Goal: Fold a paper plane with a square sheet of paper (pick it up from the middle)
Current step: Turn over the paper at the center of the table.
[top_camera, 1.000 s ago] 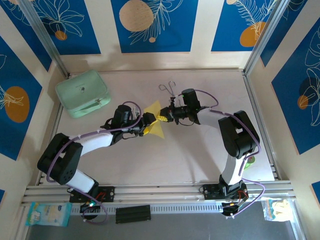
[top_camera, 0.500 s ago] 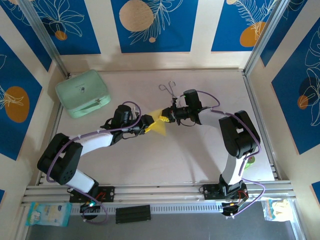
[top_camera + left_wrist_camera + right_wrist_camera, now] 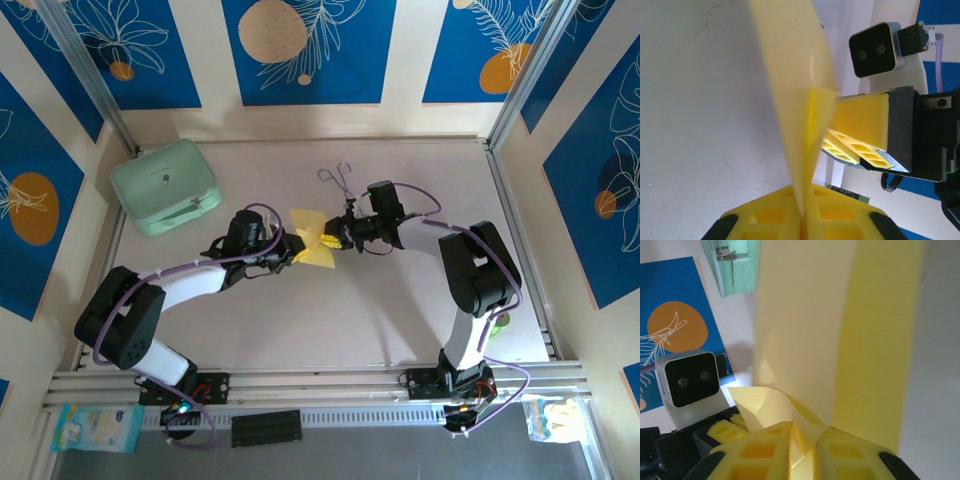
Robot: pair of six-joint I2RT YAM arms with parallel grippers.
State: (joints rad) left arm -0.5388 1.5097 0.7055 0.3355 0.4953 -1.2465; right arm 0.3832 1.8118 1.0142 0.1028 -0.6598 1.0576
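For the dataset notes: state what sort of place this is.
Probably a robot lab test cell: left arm and right arm bolted to a rail at the table edge, aluminium frame posts, and blue leaf-print panels walling it in.

Square sheet of paper (image 3: pixel 312 246), thin and matt; fingers (image 3: pixel 771 219) there in matt moulded yellow plastic; worktop (image 3: pixel 700 125) smooth, pale, lightly scuffed.

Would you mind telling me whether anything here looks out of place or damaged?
Only the square sheet of paper: pinched by the left hand and tucked into the right hand, it is bowed, with one corner curled over there.
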